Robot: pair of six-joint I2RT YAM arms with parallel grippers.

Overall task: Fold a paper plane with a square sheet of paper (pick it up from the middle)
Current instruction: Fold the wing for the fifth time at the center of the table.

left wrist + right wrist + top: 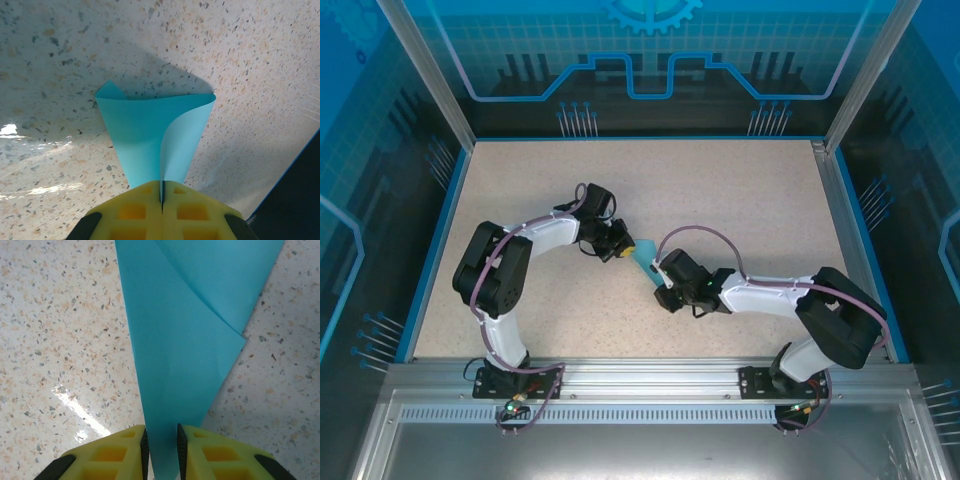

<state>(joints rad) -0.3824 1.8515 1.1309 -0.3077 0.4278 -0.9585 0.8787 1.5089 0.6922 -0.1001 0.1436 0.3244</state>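
Observation:
The square sheet of paper (642, 252), cyan and folded into a narrow tapering shape, lies between my two grippers near the table's middle. My left gripper (620, 245) is shut on one end of it. In the left wrist view the sheet (150, 130) fans out from the pinched yellow fingertips (135, 210) and one layer curls open. My right gripper (161, 450) stands a little open. The paper's (185, 340) narrow end runs flat through the gap between its pads, which are not pressed onto it.
The speckled tabletop (740, 200) has a blue rim, with clear walls at the sides and back. Both arms reach inward from the near edge and meet at the centre, the right gripper (660, 285) just below the paper.

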